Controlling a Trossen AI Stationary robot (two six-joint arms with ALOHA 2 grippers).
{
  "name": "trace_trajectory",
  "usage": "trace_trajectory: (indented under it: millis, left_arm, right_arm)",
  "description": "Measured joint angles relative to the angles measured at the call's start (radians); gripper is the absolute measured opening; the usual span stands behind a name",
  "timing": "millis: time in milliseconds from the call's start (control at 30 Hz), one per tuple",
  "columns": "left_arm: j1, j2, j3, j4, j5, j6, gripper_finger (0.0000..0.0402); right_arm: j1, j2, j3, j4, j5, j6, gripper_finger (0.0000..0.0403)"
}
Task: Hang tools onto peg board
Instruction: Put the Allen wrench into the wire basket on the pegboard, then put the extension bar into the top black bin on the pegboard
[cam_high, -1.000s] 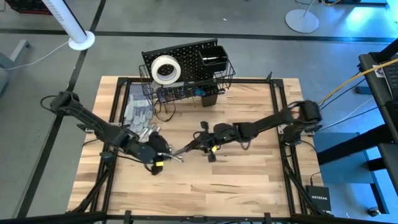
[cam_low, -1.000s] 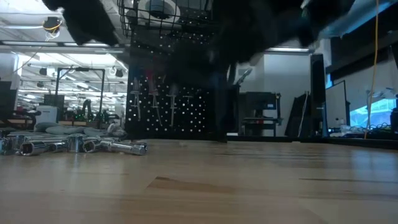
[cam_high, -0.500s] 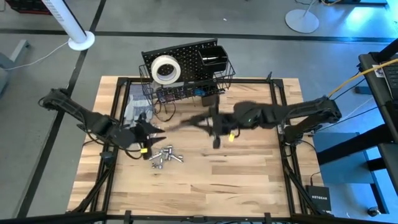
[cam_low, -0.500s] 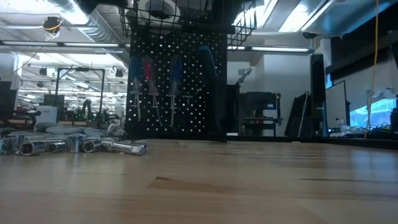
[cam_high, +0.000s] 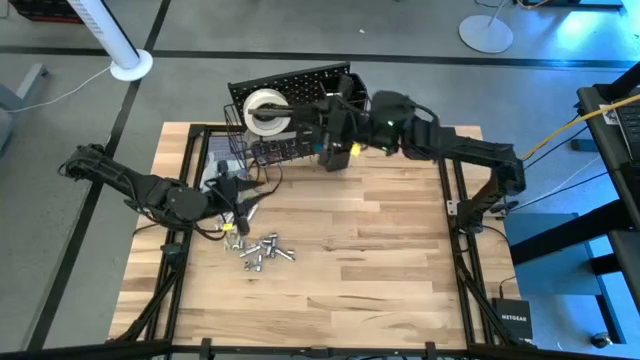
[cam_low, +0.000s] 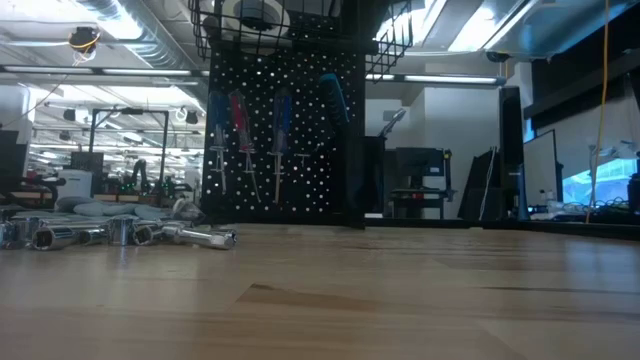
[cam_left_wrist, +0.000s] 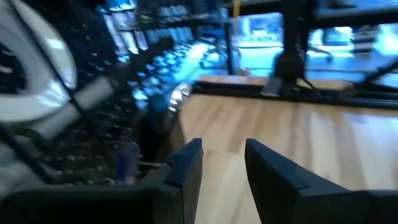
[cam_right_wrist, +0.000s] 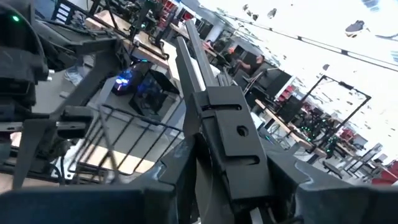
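Roughly, progress: partway, by my reading.
Done: red- and blue-handled screwdrivers (cam_low: 258, 135) hang on the peg board (cam_low: 285, 140); white tape roll (cam_high: 266, 112) sits at the wire basket (cam_high: 300, 135) on the board.
Left: cluster of silver sockets and wrenches (cam_high: 262, 251) lies on the table (cam_high: 380, 260), well apart from the board; grey gloves (cam_high: 213, 178) lie near the table's left edge.
Right gripper (cam_high: 330, 122): raised at the board's basket, closed around a long black tool (cam_right_wrist: 194, 59) whose shaft points away past the fingers.
Left gripper (cam_high: 238, 203): raised over the table just beside the silver cluster, fingers (cam_left_wrist: 186, 163) a narrow gap apart, nothing between them.
Hidden: which hook the black tool is meant for; tool type unclear. The low view shows neither arm.
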Motion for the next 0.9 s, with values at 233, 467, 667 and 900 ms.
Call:
trace_trajectory:
  millis: [233, 467, 667, 900]
  left_arm:
    - [0.082, 0.000, 0.000, 0.024, -0.011, 0.038, 0.0114]
    - [0.126, 0.000, 0.000, 0.021, -0.010, 0.039, 0.0114]
    - [0.130, 0.000, 0.000, 0.021, -0.008, 0.040, 0.0114]
    - [0.130, 0.000, 0.000, 0.020, -0.010, 0.048, 0.0114]
  right_arm:
    - [-0.039, 0.053, 0.012, -0.007, 0.007, 0.009, 0.0132]
    - [-0.036, 0.048, 0.012, -0.043, 0.072, 0.025, 0.0156]
    - [-0.036, 0.048, 0.014, -0.071, 0.099, 0.038, 0.0202]
    - [-0.036, 0.048, 0.014, -0.075, 0.145, 0.039, 0.0215]
